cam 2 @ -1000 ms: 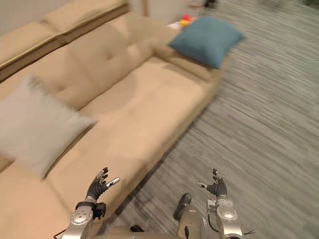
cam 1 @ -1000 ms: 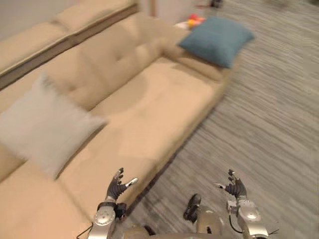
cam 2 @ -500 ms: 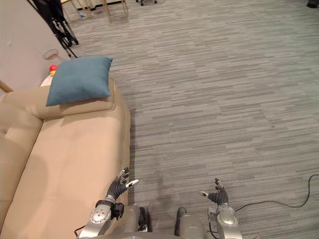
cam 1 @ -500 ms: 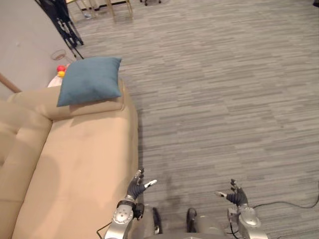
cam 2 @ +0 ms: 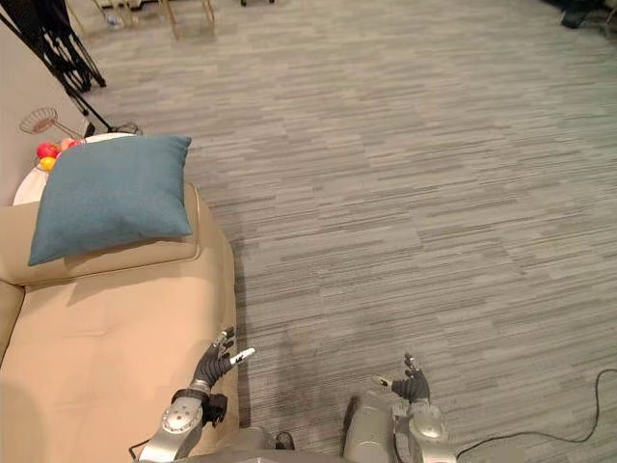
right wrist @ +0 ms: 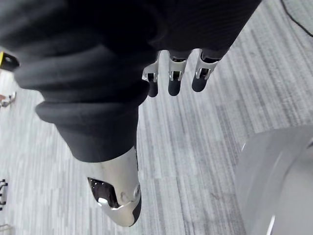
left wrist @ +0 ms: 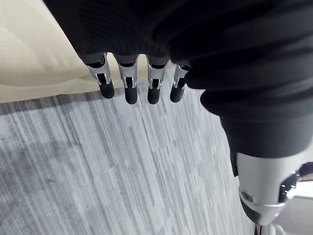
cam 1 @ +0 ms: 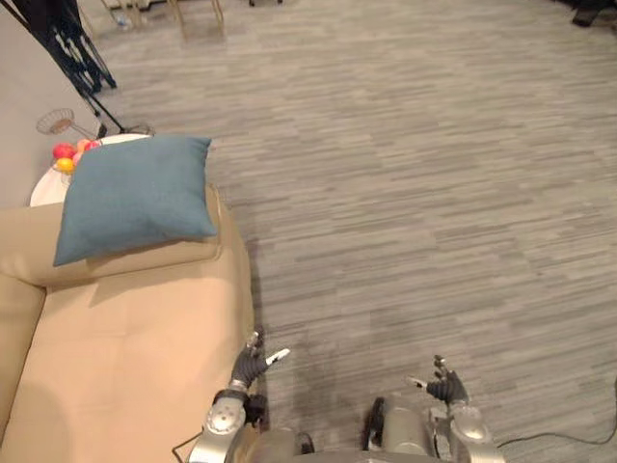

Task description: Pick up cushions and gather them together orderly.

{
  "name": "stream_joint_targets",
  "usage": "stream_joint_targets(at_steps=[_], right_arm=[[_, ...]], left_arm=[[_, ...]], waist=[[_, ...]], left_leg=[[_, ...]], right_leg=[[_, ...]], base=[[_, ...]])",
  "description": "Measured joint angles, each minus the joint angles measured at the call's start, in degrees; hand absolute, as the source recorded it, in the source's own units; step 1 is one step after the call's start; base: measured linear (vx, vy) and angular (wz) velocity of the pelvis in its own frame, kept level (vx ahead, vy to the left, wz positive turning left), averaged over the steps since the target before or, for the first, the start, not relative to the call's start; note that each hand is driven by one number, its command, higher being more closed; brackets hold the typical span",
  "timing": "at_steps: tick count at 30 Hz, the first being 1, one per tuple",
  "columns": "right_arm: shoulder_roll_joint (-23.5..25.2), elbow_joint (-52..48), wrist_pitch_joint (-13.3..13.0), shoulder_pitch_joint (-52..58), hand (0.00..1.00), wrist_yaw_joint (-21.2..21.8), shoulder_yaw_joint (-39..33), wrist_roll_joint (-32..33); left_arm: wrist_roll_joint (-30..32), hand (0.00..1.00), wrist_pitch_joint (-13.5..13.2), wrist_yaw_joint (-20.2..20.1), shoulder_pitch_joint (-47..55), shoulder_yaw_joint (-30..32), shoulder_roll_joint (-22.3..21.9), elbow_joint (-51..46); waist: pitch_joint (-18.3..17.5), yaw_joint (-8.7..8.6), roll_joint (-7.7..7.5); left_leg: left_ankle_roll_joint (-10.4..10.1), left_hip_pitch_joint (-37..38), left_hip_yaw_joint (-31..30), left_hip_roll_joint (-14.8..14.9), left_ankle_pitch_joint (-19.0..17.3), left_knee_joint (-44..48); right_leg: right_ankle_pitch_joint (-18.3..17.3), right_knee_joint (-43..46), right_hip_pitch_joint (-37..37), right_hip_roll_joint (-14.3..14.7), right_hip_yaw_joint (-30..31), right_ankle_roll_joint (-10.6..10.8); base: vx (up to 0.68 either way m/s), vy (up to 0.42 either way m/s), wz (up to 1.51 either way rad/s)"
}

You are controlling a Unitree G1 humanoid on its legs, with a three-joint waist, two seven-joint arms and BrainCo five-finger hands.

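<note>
1. grey striped carpet floor (cam 1: pixel 434 193) covers most of the room. a beige sofa (cam 1: pixel 125 338) runs along the robot's left side.
2. blue cushion (cam 1: pixel 130 198) lies at the far end of the sofa, propped on the raised end section, tilted, with one corner towards the floor side. no hand touches it.
3. just beyond the cushion is a small white side table (cam 1: pixel 120 140). it carries a wire bowl (cam 1: pixel 56 122) and some red and orange fruit (cam 1: pixel 67 154).
4. black stand legs (cam 1: pixel 67 48) are at the far left by the wall. pale chair legs (cam 1: pixel 198 12) are at the far edge of the floor.
5. left hand (cam 1: pixel 249 365) is low in the head views, at the sofa seat's front edge. its fingers are loosely spread, the thumb is out to the side, and it holds nothing.
6. in the left wrist view the fingers (left wrist: pixel 129 88) hang relaxed in a row over the line where sofa cushioning meets carpet.
7. right hand (cam 1: pixel 443 388) is low on the robot's right, over bare carpet and well apart from the sofa. its fingers are relaxed, the thumb is out, and it is empty.
8. in the right wrist view its fingers (right wrist: pixel 173 81) show only carpet past them.
9. the cushion is ahead of the left hand and to its left, well apart, with the bare seat between them. it is further still from the right hand.
</note>
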Motion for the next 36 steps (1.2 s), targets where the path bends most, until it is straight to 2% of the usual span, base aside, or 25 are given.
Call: stream_joint_targets(at_steps=[1,2,3,4,5,6,7,8,9,11,13,15,16,17,18,19,22,23,24,26,27,31,33,34,36], right_arm=[[-0.1,-0.1,0.0,0.1,0.0,0.0,-0.1,0.0],[0.1,-0.3,0.1,0.6,0.0,-0.1,0.0,0.0],[0.0,-0.3,0.2,1.1,0.0,-0.1,0.0,0.0],[-1.1,-0.1,0.7,0.9,0.0,0.0,0.0,0.0],[-1.3,-0.6,0.8,0.3,0.0,0.0,0.0,0.1],[-1.3,-1.2,0.8,0.1,0.0,0.0,0.0,0.2],[-1.3,-1.7,0.7,0.1,0.0,0.0,0.1,0.3],[-1.1,-1.8,0.6,0.2,0.0,-0.1,0.0,0.6],[-0.9,-1.9,0.6,0.5,0.0,-0.3,-0.2,0.7],[-0.7,-2.5,0.4,1.2,0.0,-0.3,-1.0,1.4],[-1.0,-2.7,0.3,1.4,0.0,-0.4,-3.0,2.3],[-0.9,-2.8,0.2,1.5,0.0,-0.5,-4.1,2.4],[-1.0,-2.8,0.2,2.5,0.0,-0.5,-4.6,2.4],[-1.3,-2.1,0.2,3.3,0.0,-0.5,-4.6,2.4],[-0.8,-1.6,0.3,3.0,0.0,-0.6,-4.3,2.4],[0.1,-1.5,0.2,2.5,0.0,-0.5,-3.4,2.2],[-0.1,0.0,0.3,1.6,0.0,-0.2,-3.6,1.7],[0.2,0.0,0.4,2.1,0.0,0.0,-3.8,1.6],[0.3,0.0,0.4,1.9,0.0,0.0,-3.7,1.5],[0.6,0.1,0.7,2.4,0.0,0.1,-3.4,0.4],[0.6,-0.2,0.6,2.4,0.0,0.1,-3.2,0.4],[0.4,-0.5,0.2,2.0,0.0,0.1,-3.2,0.5],[0.4,-0.5,0.2,3.1,0.0,0.0,-3.6,0.7],[0.6,-0.4,0.2,3.6,0.0,0.0,-3.8,0.8],[2.0,-0.4,0.2,6.3,0.0,-0.1,-5.0,2.5]], left_arm=[[0.0,0.0,-0.1,0.4,0.3,0.7,0.1,0.0],[0.1,0.0,-0.1,0.4,0.9,1.4,0.3,0.2],[0.1,0.0,-0.1,0.5,1.0,1.4,0.5,0.7],[0.1,0.0,0.1,0.6,0.3,1.8,-1.2,2.1],[0.2,0.0,0.0,0.6,0.9,1.8,-2.1,2.3],[0.1,0.0,0.0,0.5,0.8,1.9,-2.8,2.8],[0.1,0.0,0.0,0.5,0.8,2.0,-3.3,3.2],[0.1,0.0,0.0,0.4,0.7,2.2,-3.4,3.4],[0.1,0.0,0.0,0.3,0.8,3.1,-3.4,3.4],[0.0,0.0,-0.1,0.4,0.6,4.3,-3.4,3.5],[0.0,0.0,0.0,0.4,0.8,5.5,-3.4,3.9],[0.0,0.0,0.0,0.4,0.8,6.1,-3.5,4.8],[0.0,0.0,0.0,0.4,1.0,6.2,-3.8,5.2],[0.1,0.0,0.1,0.5,2.2,6.5,-3.9,5.5],[0.1,0.0,0.1,0.5,2.9,7.1,-3.7,5.6],[0.0,0.0,0.3,0.5,3.8,8.8,-3.9,5.6],[0.0,0.0,0.8,0.5,4.7,10.4,-5.1,7.1],[-0.1,0.0,1.1,0.6,5.0,10.6,-4.7,7.8],[-0.1,0.0,1.2,0.6,5.0,10.6,-4.2,7.9],[-0.1,0.0,1.2,0.9,5.3,10.9,-3.9,7.8],[-0.3,0.0,1.1,1.4,5.5,10.9,-3.6,7.8],[-1.8,0.0,1.0,1.9,3.8,11.0,-3.1,7.8],[-1.9,0.0,1.0,1.9,1.8,10.8,-3.2,7.9],[-1.9,0.0,1.0,1.9,1.3,10.8,-3.2,7.9],[-2.0,0.0,1.0,1.9,0.7,11.0,-3.0,7.9]], waist=[[-0.2,-0.53,-0.49],[-0.8,-0.66,-1.88],[-0.9,-0.88,-2.1],[-0.9,-0.54,0.29],[-1.0,-0.5,0.81],[-1.0,-0.42,1.11],[-0.6,-0.1,1.09],[-0.2,1.02,1.24],[0.5,1.04,-0.03],[0.7,1.01,-0.61],[0.8,1.23,-0.35],[0.9,1.27,-0.46],[0.7,1.07,0.08],[0.6,1.44,0.27],[0.3,1.47,-0.36],[-0.4,2.31,-2.25],[-0.4,3.1,-3.0],[-0.6,2.25,-3.68],[-0.7,2.02,-3.96],[-0.8,1.26,-4.0],[-0.9,1.22,-3.69],[-1.1,1.13,-2.96],[-1.1,0.88,-3.28],[-1.0,0.88,-3.58],[-0.9,0.83,-5.37]], left_leg=[[-2.4,1.9,-1.6,0.1,-0.5,-0.3],[-5.4,3.1,-2.9,0.2,-2.3,2.0],[-6.6,3.3,-3.6,0.4,-3.1,4.5],[-7.9,2.0,-3.8,2.8,-3.0,9.7],[-10.2,-2.4,-3.2,5.0,1.8,19.5],[-9.5,-5.4,-1.7,6.5,7.6,27.4],[-8.3,-7.6,0.3,9.1,8.9,33.3],[-5.6,-10.0,5.1,13.1,7.2,41.4],[-4.0,-11.5,7.3,13.8,5.8,43.9],[-3.4,-15.0,9.1,12.7,5.4,39.4],[-3.5,-18.4,12.7,11.2,5.5,27.0],[-5.2,-19.6,15.5,8.7,6.9,14.6],[-6.8,-18.8,19.2,7.5,10.2,4.8],[-1.4,-18.0,21.2,6.8,16.4,1.5],[1.0,-17.6,21.8,5.7,15.7,1.7],[2.8,-18.3,22.1,3.6,12.5,3.8],[4.7,-18.6,19.3,1.1,7.4,8.5],[5.3,-16.4,15.7,-1.8,6.0,8.0],[5.5,-15.2,14.0,-3.1,5.5,7.7],[5.8,-9.5,8.0,-5.6,4.6,5.9],[5.8,-6.7,5.7,-6.1,4.6,4.5],[4.1,-2.7,-3.8,-6.1,3.8,3.5],[1.2,-2.5,-10.4,-6.1,2.2,4.4],[0.3,-2.5,-11.7,-6.1,1.7,5.0],[-4.2,-2.7,-14.8,-6.1,-1.0,8.6]], right_leg=[[6.3,-9.1,0.6,0.9,2.4,0.3],[13.3,-11.9,0.4,0.8,4.4,-0.8],[18.1,-9.5,0.7,0.6,4.7,-1.8],[15.2,-5.1,0.6,1.7,3.2,-2.8],[10.9,-3.3,2.0,1.7,1.6,-3.7],[9.2,-3.6,4.1,2.1,0.8,-4.4],[8.6,-5.0,6.6,2.7,0.2,-5.0],[8.0,-8.6,12.1,3.8,-0.3,-5.8],[7.7,-12.1,17.2,3.6,-1.4,-5.8],[6.6,-16.0,22.8,2.6,-3.9,-5.1],[5.4,-17.4,25.6,1.7,-6.2,-3.7],[4.3,-18.2,27.6,0.4,-8.6,-2.1],[3.2,-19.1,29.9,0.2,-11.0,-0.6],[1.4,-18.9,31.7,0.3,-12.7,0.9],[0.1,-18.3,32.5,-0.4,-13.1,1.3],[-2.2,-15.7,32.2,-3.1,-14.2,1.0],[-3.0,-3.5,30.5,-7.7,-15.0,3.3],[0.5,13.6,25.6,-12.5,-12.2,6.0],[1.4,20.4,23.2,-13.7,-9.7,6.6],[-2.7,33.6,18.0,-12.9,-5.7,4.4],[-4.4,33.1,16.2,-11.8,-5.7,3.2],[-6.3,14.1,9.9,-4.1,-0.7,1.9],[-1.9,-2.4,8.1,1.3,11.9,3.5],[0.1,-5.5,8.0,1.9,14.8,3.3],[12.4,-10.6,10.1,1.0,18.4,3.6]], base=[[0.65,-0.16,0.92],[0.67,-0.214,1.01],[0.68,-0.251,0.67],[0.64,-0.256,0.49],[0.62,-0.246,0.37],[0.58,-0.258,0.38],[0.58,-0.237,0.19],[0.67,-0.242,0.19],[0.53,-0.166,0.33],[0.43,-0.083,0.61],[0.39,0.024,0.57],[0.27,0.083,0.64],[0.37,0.158,0.86],[0.46,0.202,0.86],[0.49,0.217,0.68],[0.5,0.207,0.54],[0.42,0.208,0.76],[0.5,0.257,1.3],[0.6,0.246,1.48],[0.55,0.108,1.47],[0.47,0.052,1.28],[0.41,-0.053,1.44],[0.37,-0.18,1.75],[0.35,-0.29,1.82],[0.35,-0.379,1.92]])
